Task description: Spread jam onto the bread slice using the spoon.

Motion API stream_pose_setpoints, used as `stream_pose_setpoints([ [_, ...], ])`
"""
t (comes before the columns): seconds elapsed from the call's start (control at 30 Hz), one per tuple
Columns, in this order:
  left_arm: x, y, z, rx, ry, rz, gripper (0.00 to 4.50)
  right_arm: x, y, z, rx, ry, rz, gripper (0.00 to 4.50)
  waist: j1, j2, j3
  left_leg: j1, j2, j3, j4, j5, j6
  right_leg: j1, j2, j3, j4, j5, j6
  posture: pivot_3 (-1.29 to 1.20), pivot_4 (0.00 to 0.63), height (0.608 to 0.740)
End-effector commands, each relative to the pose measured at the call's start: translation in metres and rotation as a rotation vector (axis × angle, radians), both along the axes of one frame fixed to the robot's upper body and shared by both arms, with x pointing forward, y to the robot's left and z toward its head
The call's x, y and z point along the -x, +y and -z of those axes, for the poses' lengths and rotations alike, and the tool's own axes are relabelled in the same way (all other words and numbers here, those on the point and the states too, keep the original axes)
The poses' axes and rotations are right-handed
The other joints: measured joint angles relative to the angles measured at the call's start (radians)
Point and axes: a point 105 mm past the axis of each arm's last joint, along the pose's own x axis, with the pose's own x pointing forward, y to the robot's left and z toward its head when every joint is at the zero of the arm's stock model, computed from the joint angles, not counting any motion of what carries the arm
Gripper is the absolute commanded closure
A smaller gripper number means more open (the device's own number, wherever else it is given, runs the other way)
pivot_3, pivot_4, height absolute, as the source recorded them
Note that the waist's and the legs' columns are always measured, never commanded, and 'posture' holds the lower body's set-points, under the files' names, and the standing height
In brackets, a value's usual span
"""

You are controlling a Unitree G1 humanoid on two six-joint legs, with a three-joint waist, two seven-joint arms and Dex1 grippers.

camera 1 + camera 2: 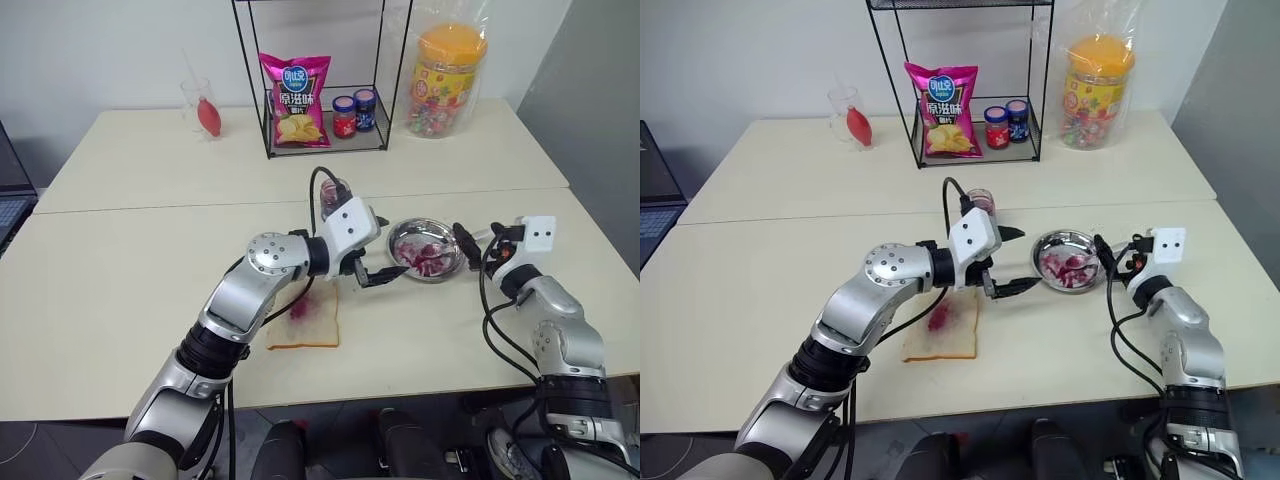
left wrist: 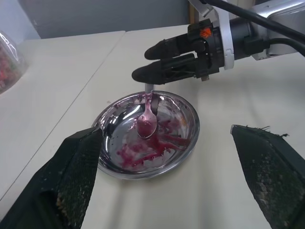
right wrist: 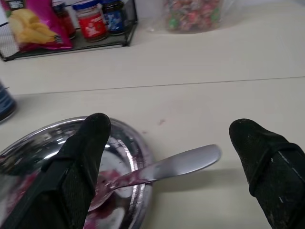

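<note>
The spoon (image 3: pixel 162 169) lies with its bowl in the round metal dish (image 2: pixel 188 143) and its handle sticking out over the rim toward my right gripper (image 3: pixel 169 157), whose two fingers stand wide apart on either side of the handle, gripping nothing. My left gripper (image 1: pixel 378 274) is also spread open and empty, hovering just beside the dish's near-left edge. The bread slice (image 1: pixel 310 322) sits flat on the table under my left forearm, a purple stain of jam (image 1: pixel 301 311) in its middle; more jam smears the dish.

My worry is that the handle rests loosely on the rim. If I close off-centre, the spoon could pivot or skid, flick jam onto the table, or nudge the dish. My left arm also hangs over the bread and could drag it.

I count one spoon, one dish, one bread slice, one open glass jar (image 1: pixel 981 203) behind my left wrist, and three lidded jars (image 1: pixel 1007 122) on the wire rack (image 1: pixel 965 80).
</note>
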Motion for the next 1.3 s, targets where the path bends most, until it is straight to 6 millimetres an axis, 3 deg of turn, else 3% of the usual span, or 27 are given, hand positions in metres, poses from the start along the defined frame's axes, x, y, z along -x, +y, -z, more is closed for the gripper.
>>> stream_pose_setpoints([
  [0.03, -0.004, 0.011, -0.019, 0.046, -0.064, -0.043, 0.0, -0.001, -0.013, -0.032, -0.03, -0.135, 0.061, 0.06, 0.0, 0.0, 0.0, 0.0, 0.0, 0.0, 0.0, 0.0, 0.0, 0.0, 0.0, 0.0, 0.0, 0.0, 0.0, 0.0, 0.15, 0.74],
  [0.23, -0.019, 0.048, -0.034, 0.079, -0.081, -0.213, 0.0, 0.001, -0.01, -0.063, -0.038, -0.235, 0.035, 0.06, -0.002, 0.0, 0.0, 0.0, 0.0, 0.0, 0.0, 0.0, 0.0, 0.0, 0.0, 0.0, 0.0, 0.0, 0.0, 0.0, 0.15, 0.74],
  [0.33, -0.018, 0.09, -0.041, 0.029, -0.111, -0.288, 0.0, 0.013, 0.011, -0.081, 0.051, -0.251, -0.124, 0.06, -0.009, 0.0, 0.0, 0.0, 0.001, 0.0, -0.001, 0.0, 0.0, -0.001, 0.001, 0.0, 0.0, 0.0, 0.0, 0.0, 0.15, 0.74],
  [0.5, -0.012, 0.146, -0.038, -0.128, -0.147, -0.406, 0.0, 0.049, 0.043, -0.078, 0.206, -0.152, -0.447, 0.06, -0.007, 0.0, 0.0, -0.001, 0.002, -0.001, -0.001, 0.0, 0.0, -0.001, 0.001, -0.001, -0.001, 0.0, -0.001, 0.0, 0.15, 0.74],
  [0.6, -0.001, 0.174, -0.031, -0.226, -0.13, -0.436, 0.0, 0.075, 0.054, -0.07, 0.339, -0.077, -0.633, 0.06, -0.001, 0.0, 0.0, -0.001, 0.001, 0.0, 0.0, 0.0, 0.0, -0.001, 0.0, 0.0, -0.001, 0.0, 0.0, 0.0, 0.15, 0.74],
  [0.77, 0.041, 0.218, -0.001, -0.382, 0.017, -0.415, 0.0, 0.107, 0.052, -0.064, 0.443, 0.05, -0.837, 0.06, -0.004, -0.001, 0.001, 0.0, 0.001, 0.001, 0.0, 0.0, 0.0, 0.0, 0.0, 0.0, -0.002, 0.0, -0.001, 0.0, 0.15, 0.74],
  [0.97, 0.06, 0.239, 0.009, -0.411, 0.069, -0.467, 0.0, 0.117, 0.03, -0.054, 0.499, 0.162, -0.88, 0.06, 0.001, -0.004, 0.001, 0.001, 0.003, 0.001, 0.0, 0.0, 0.0, 0.0, 0.001, -0.001, -0.001, -0.004, -0.007, 0.0, 0.15, 0.74],
  [1.1, 0.059, 0.234, 0.007, -0.391, 0.061, -0.456, 0.0, 0.117, 0.02, -0.047, 0.522, 0.18, -0.881, 0.06, 0.013, -0.006, 0.002, 0.001, 0.002, 0.001, 0.001, 0.0, 0.0, 0.0, 0.001, 0.0, -0.002, -0.004, -0.007, 0.0, 0.15, 0.74],
  [1.3, 0.055, 0.223, 0.004, -0.345, 0.063, -0.416, 0.0, 0.114, 0.024, -0.049, 0.526, 0.146, -0.878, 0.06, 0.014, -0.006, 0.002, 0.001, 0.002, 0.002, 0.001, 0.0, 0.0, 0.0, 0.001, 0.0, -0.001, -0.003, -0.006, 0.0, 0.15, 0.74],
])
